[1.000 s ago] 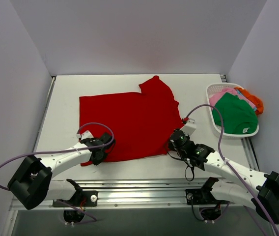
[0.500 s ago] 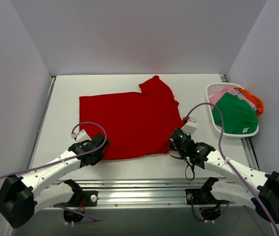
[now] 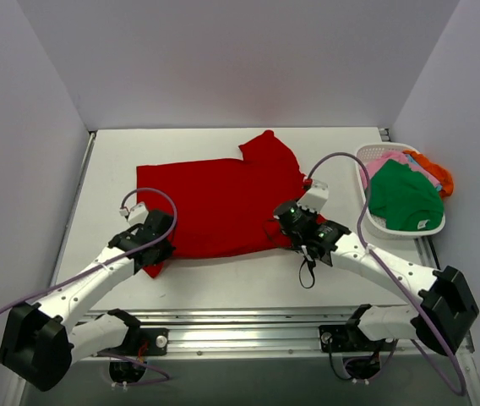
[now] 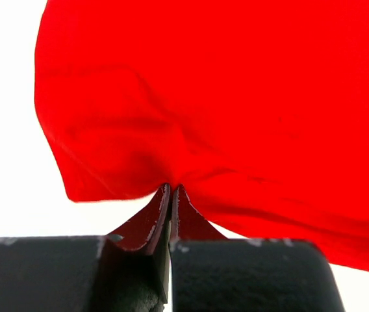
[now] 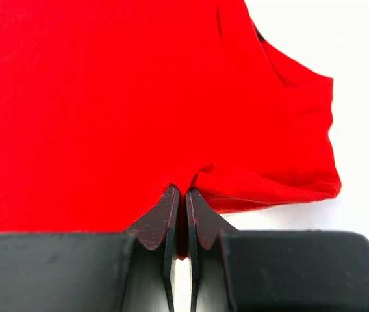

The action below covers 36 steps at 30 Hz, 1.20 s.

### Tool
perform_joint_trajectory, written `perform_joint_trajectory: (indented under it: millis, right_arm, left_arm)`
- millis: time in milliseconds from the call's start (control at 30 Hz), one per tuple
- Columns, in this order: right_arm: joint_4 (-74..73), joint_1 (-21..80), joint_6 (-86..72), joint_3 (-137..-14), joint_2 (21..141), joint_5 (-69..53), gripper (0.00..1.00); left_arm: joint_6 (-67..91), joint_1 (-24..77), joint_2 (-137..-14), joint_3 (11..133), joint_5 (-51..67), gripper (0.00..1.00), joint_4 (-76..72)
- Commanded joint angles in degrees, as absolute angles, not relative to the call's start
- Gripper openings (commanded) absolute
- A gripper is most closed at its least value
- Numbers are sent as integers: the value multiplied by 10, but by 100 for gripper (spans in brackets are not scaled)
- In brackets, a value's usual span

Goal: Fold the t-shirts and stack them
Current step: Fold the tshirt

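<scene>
The soft red t-shirt (image 3: 223,207) lies spread, mostly smooth, well left of the white slatted plastic basket (image 3: 359,167). The left gripper (image 4: 171,190) and the right gripper (image 5: 179,193), the one nearer the basket, each pinch a puckered fold of its near hem between flat dark fingers.

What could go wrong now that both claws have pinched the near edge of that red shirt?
The left gripper and right gripper each pinch only a small tuck of the red t-shirt, so the cloth might slip out when lifted. One sleeve juts out at the far edge, so the fold may turn out crooked. The right arm's cable arcs close to the basket and could snag it.
</scene>
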State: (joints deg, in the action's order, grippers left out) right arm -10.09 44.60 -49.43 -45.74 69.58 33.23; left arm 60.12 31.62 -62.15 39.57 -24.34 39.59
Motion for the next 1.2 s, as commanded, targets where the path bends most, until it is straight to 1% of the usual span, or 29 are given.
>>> perform_joint_trajectory:
  millis: [0, 133, 400, 567, 667, 767, 833, 967, 1033, 1067, 1133, 1167]
  right_arm:
    - [-124, 442, -502, -515, 724, 385, 0]
    - [-126, 442, -503, -549, 775, 400, 0]
    - [-135, 414, -487, -653, 902, 410, 0]
    - [-146, 377, -476, -741, 1001, 389, 0]
    - [-152, 354, -464, -780, 1053, 379, 0]
    - [-157, 334, -453, -843, 1100, 368, 0]
    - [-163, 320, -444, -865, 1134, 356, 0]
    - [-165, 302, -429, -912, 1182, 345, 0]
    - [-164, 291, -421, -937, 1206, 337, 0]
    - [-164, 288, -418, -945, 1214, 329, 0]
    - [-163, 283, -411, -967, 1234, 320, 0]
    - [-161, 281, -410, -980, 1247, 313, 0]
  left_arm:
    - [515, 271, -648, 427, -197, 5, 326]
    - [462, 223, -691, 449, -160, 4, 293]
    - [407, 181, -798, 525, -106, 3, 260]
    - [402, 146, -870, 593, -64, 2, 252]
    - [391, 139, -917, 630, -61, 2, 255]
    - [382, 115, -976, 656, -47, 2, 256]
    - [377, 106, -998, 666, -24, 2, 254]
    - [371, 92, -1048, 686, -14, 3, 252]
    - [372, 89, -1058, 690, -11, 10, 250]
    - [373, 87, -1065, 691, -8, 24, 248]
    - [379, 84, -1069, 691, -4, 36, 244]
    - [383, 82, -1068, 689, 0, 46, 241]
